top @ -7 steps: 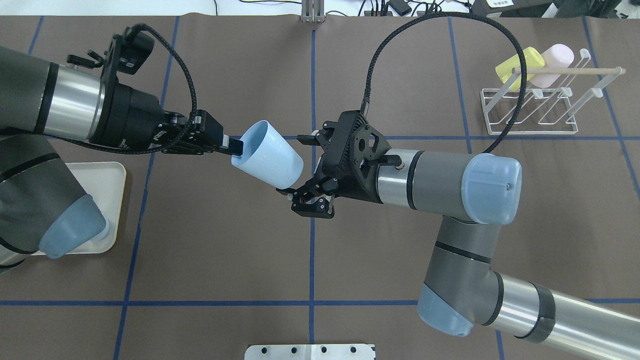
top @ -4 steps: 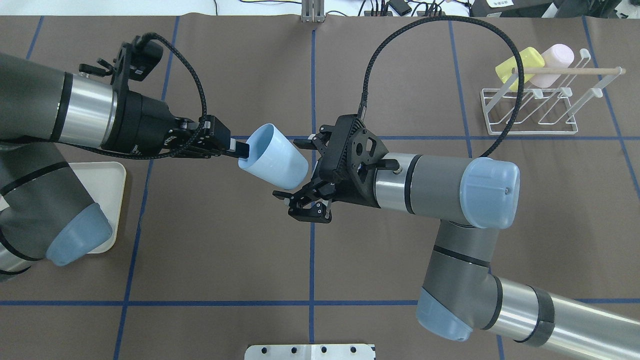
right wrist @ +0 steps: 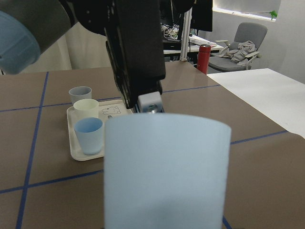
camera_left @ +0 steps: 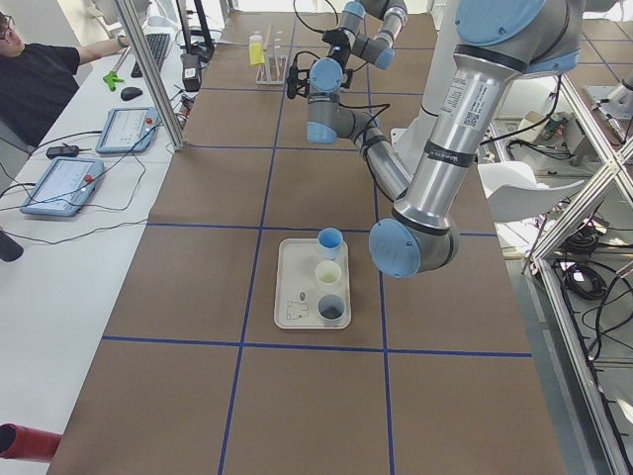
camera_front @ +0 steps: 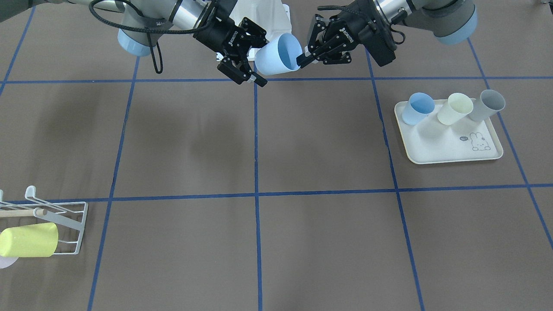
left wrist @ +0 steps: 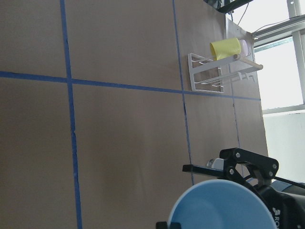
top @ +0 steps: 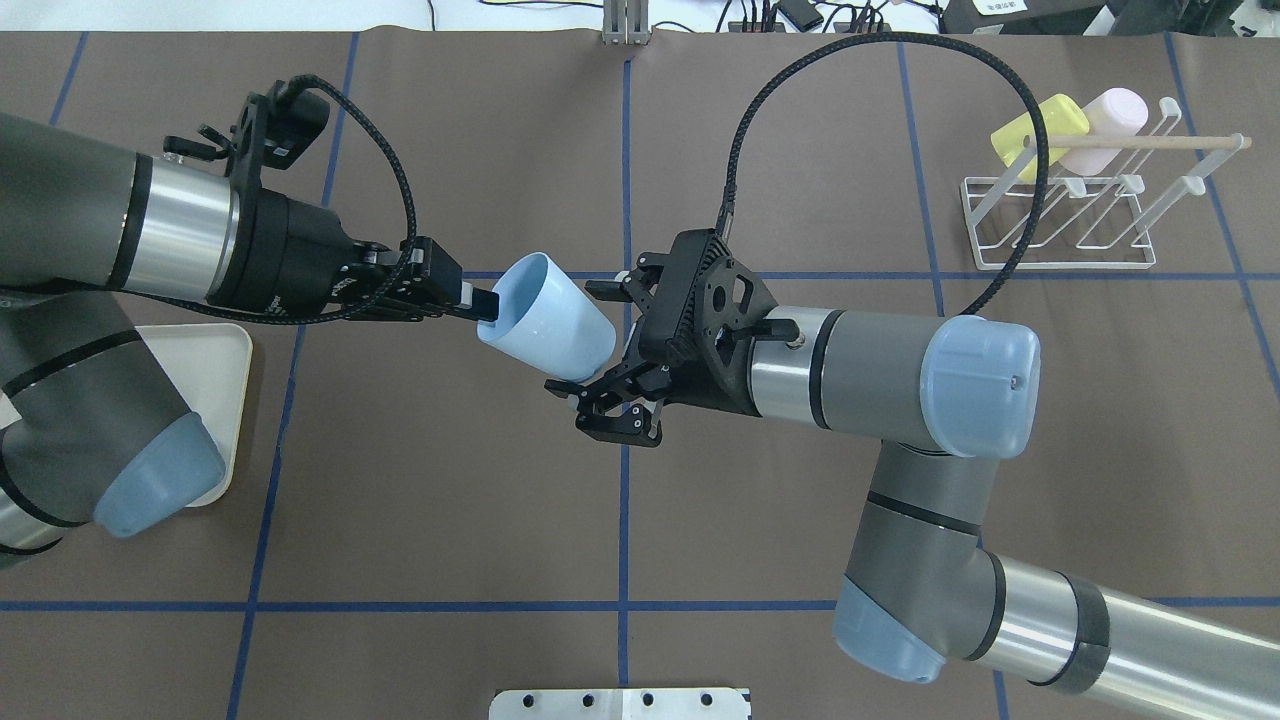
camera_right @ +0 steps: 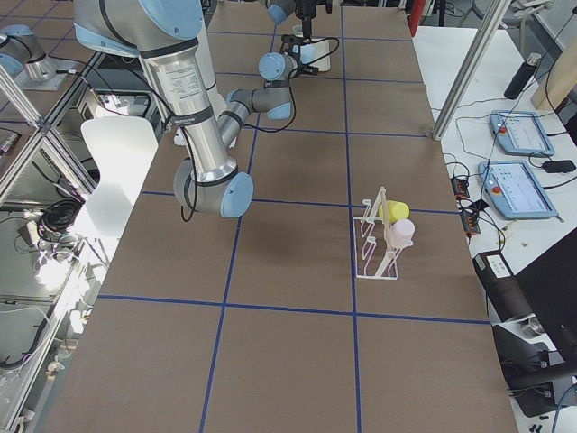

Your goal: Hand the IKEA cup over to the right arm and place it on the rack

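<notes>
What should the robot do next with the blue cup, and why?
Probably the right gripper should close on the blue cup. Its jaws stand open on either side of the cup's base, while the left gripper pinches the rim and holds it in the air. Only then can the left let go.

Yellow cup (top: 1040, 130), pink cup (top: 1105, 125) block rack (top: 1065, 265) far prongs.

Six cups (camera_front: 276, 54) (camera_front: 418, 108) (camera_front: 454, 109) (camera_front: 487, 105) (camera_front: 28, 239) (top: 1105, 128), one tray (camera_front: 449, 151), one rack (top: 1060, 262), two arms (top: 100, 230) (top: 880, 350)
</notes>
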`<action>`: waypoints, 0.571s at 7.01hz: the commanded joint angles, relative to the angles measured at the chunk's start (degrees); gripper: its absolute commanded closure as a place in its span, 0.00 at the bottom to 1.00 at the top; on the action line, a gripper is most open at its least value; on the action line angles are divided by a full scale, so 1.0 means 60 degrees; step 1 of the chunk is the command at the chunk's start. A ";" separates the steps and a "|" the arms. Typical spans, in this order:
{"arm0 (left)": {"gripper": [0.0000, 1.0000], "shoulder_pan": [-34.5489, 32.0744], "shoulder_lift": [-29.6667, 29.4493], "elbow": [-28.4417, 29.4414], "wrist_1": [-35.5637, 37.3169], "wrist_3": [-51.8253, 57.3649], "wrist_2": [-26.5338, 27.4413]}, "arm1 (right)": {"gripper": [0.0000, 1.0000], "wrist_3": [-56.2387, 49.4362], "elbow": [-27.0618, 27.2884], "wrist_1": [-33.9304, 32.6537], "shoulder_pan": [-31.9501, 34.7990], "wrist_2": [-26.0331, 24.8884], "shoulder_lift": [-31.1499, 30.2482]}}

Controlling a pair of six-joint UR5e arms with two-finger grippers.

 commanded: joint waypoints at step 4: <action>1.00 0.0143 0.0045 -0.0002 0.0000 0.0000 0.0195 | 0.15 0.0002 0.0076 -0.0015 -0.0008 0.0001 -0.0001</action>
